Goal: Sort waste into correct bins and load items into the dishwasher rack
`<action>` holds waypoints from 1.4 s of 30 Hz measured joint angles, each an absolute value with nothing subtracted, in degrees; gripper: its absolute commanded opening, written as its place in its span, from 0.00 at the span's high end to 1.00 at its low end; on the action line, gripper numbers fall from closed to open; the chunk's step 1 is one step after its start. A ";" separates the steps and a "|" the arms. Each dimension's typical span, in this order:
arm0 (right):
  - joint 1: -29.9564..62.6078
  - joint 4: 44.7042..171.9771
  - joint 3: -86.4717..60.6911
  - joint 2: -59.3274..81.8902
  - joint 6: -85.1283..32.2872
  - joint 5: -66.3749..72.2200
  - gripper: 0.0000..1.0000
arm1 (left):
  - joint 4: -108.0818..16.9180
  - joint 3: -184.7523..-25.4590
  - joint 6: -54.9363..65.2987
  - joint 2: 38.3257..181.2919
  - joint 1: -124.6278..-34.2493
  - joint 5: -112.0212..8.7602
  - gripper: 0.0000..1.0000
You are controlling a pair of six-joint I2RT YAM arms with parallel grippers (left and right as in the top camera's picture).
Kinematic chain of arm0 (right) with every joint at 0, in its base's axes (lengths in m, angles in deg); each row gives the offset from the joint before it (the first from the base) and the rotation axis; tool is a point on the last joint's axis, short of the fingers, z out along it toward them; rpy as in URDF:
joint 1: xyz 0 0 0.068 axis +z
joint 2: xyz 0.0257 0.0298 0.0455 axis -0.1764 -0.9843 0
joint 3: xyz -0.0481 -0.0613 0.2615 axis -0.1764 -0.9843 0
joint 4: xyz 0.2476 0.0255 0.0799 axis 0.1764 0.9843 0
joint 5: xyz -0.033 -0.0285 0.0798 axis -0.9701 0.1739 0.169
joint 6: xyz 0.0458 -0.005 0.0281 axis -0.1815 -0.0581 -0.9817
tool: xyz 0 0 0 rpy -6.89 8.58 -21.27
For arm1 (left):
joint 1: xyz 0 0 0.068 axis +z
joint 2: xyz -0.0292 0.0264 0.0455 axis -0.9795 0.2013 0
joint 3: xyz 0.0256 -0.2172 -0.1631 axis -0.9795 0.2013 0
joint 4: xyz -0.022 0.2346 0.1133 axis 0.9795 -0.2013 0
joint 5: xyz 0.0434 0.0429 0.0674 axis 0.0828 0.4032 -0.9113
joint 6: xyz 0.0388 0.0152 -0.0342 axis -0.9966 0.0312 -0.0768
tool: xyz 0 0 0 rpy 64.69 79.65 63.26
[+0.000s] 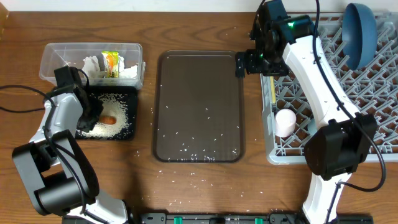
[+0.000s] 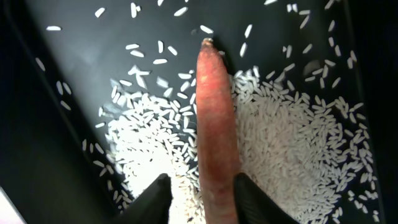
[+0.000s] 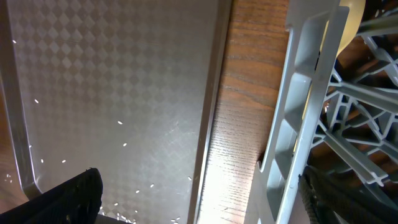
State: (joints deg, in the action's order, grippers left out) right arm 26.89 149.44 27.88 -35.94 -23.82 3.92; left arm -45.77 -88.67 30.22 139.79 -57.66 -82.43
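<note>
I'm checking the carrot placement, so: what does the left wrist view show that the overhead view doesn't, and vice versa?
Only the left wrist view: the left gripper, its fingers either side of the carrot at its near end, a gap on one side. Only the overhead view: the clear tub with tissues and wrapper, the brown tray, the rack holding the blue plate and a white-pink cup. Both: the carrot lying on rice in the black tray.
</note>
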 measured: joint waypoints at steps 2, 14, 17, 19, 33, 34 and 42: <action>26.89 148.96 27.86 -35.94 -23.75 3.92 0.01 | -45.44 -88.67 30.07 139.79 -57.64 -82.47 0.51; 26.89 150.30 31.62 -28.75 -21.15 2.78 0.01 | -54.03 -95.86 24.54 129.60 -57.64 -82.36 0.09; 26.89 150.95 33.35 -20.12 -20.61 -0.63 0.01 | -54.05 -97.02 24.14 124.35 -57.66 -82.45 0.09; 26.89 150.99 34.64 -11.96 -20.37 -4.24 0.01 | -54.10 -97.17 24.10 122.50 -57.64 -82.45 0.09; 26.89 151.41 36.19 16.71 -19.71 -10.57 0.01 | -54.47 -97.15 23.73 122.50 -57.64 -82.45 0.01; 26.89 151.43 36.17 17.85 -19.71 -10.60 0.01 | -54.47 -97.15 23.73 122.50 -57.64 -82.45 0.01; 26.87 154.91 35.66 28.01 -18.97 -14.27 0.01 | -54.47 -97.15 23.70 122.50 -57.64 -82.45 0.00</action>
State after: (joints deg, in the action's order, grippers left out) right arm 26.87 154.91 35.66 28.01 -18.97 -14.27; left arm -54.47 -97.15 23.70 122.50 -57.64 -82.45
